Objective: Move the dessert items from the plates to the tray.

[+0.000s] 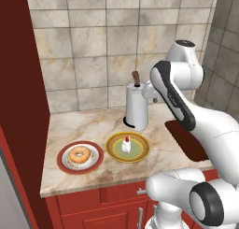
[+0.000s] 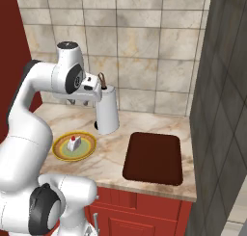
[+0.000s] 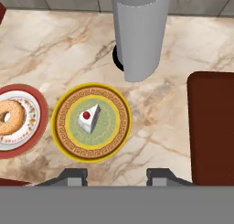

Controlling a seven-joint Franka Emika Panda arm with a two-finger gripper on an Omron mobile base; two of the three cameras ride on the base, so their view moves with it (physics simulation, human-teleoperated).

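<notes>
Marble counter (image 1: 79, 123) ran along the tiled wall, and the white arm reached out high above it. Largest of the task's things, the dark reddish-brown tray (image 2: 153, 158) lay flat at the counter's right end, well apart from both plates. A tall white paper towel roll stood behind the yellow-rimmed plate (image 3: 61, 131), near the tray. The red-rimmed plate (image 1: 63, 163) sat just beside the yellow one, on its left. The donut (image 1: 79, 154) rested on the red-rimmed plate, and the cake wedge (image 3: 88, 118) lay on the yellow-rimmed plate's green centre. The gripper (image 3: 116, 176) hovered above the counter with fingertips (image 3: 73, 176) spread apart, holding nothing.
</notes>
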